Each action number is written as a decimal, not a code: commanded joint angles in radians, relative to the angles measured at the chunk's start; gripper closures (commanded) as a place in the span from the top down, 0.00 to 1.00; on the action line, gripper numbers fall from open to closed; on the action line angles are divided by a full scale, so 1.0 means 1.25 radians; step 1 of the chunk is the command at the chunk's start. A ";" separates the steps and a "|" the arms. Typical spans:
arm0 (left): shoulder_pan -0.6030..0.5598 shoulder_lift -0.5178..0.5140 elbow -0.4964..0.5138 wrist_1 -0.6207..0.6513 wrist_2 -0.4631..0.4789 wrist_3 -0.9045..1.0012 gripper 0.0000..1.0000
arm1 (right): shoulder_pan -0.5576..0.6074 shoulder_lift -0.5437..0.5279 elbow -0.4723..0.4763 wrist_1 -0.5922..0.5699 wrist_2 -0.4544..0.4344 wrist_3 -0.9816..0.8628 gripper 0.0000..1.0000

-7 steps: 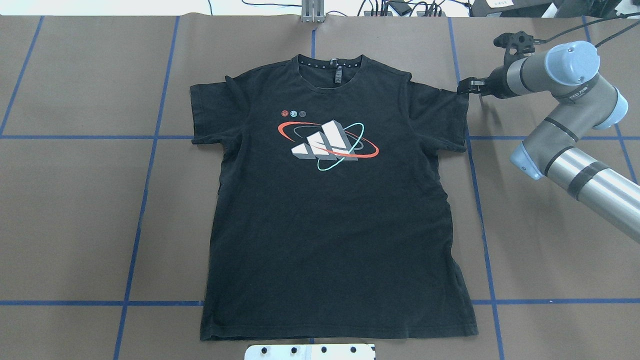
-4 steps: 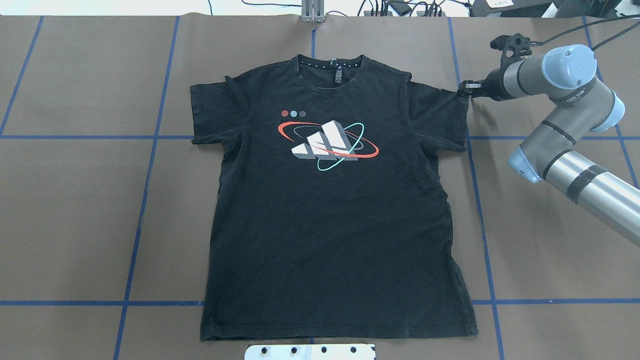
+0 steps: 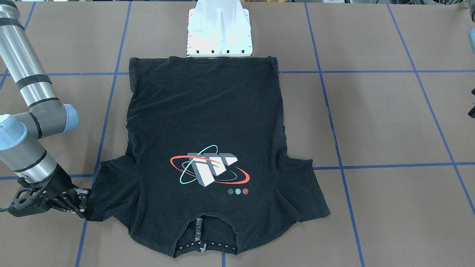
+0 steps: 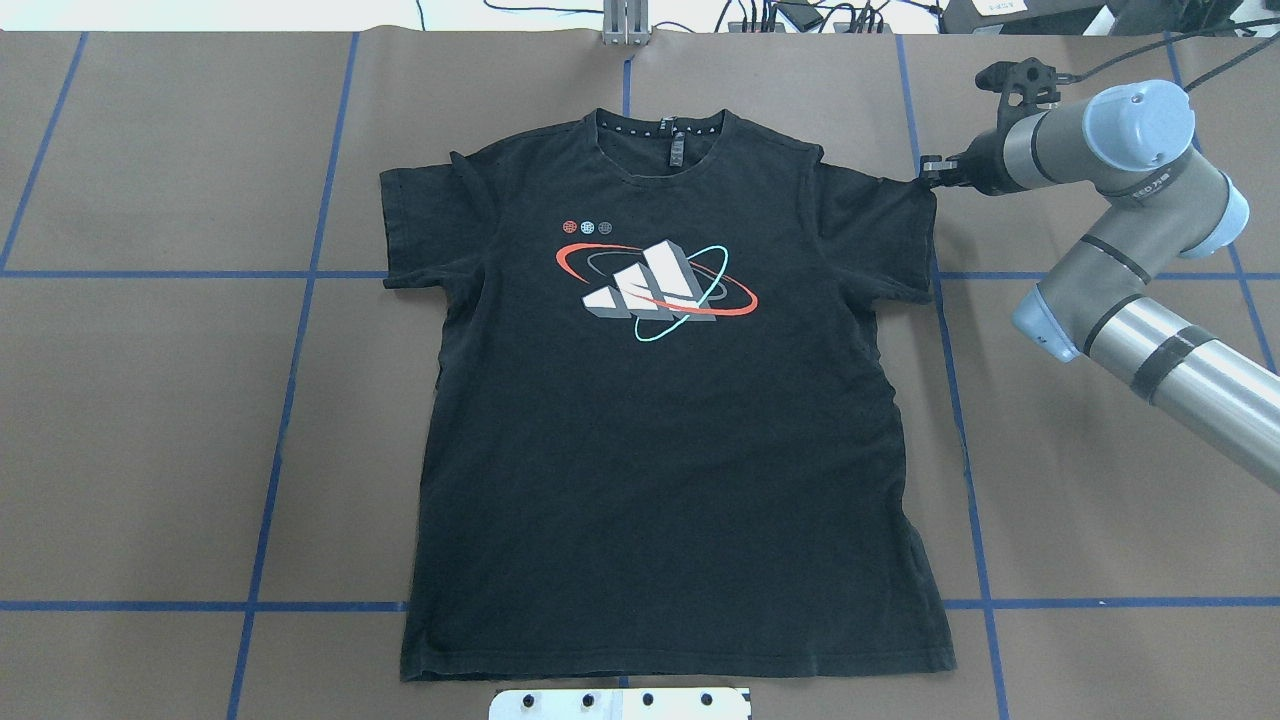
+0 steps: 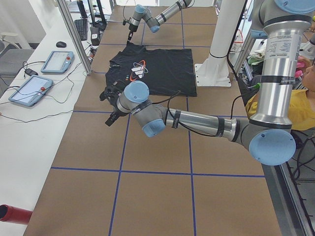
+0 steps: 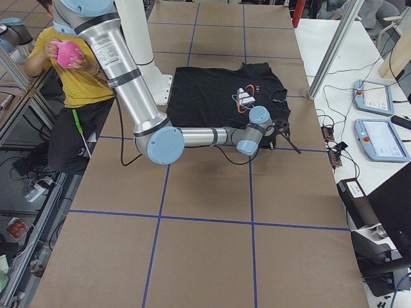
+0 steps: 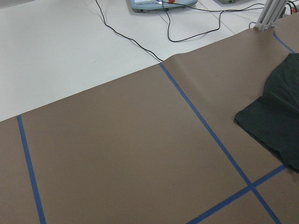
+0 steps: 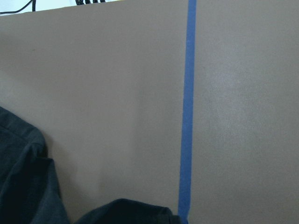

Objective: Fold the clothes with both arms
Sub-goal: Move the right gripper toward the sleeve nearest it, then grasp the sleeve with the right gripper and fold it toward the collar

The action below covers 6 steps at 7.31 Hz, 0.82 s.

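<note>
T-shirt sleeve [image 4: 880, 235] — against right tool [image 4: 929, 170]

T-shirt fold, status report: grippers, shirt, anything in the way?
Right gripper at sleeve tip, gripping it. Left gripper off the cloth, open. T-shirt flat, graphic up, unfolded. Nothing lying on it.

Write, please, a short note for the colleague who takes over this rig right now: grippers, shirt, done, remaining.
Right gripper: at the outer corner of the sleeve on the robot's right of the T-shirt; it is shut and grips the cloth.
Left gripper: over the table, apart from the shirt, beyond the other sleeve; open.
T-shirt: flat, graphic up, collar away from the robot, hem by the white base mount.
Done: nothing folded. Left: every fold.
</note>
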 commanded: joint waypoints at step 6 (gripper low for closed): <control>0.000 0.000 0.004 -0.001 0.000 0.000 1.00 | -0.132 0.093 0.344 -0.561 -0.200 0.070 0.00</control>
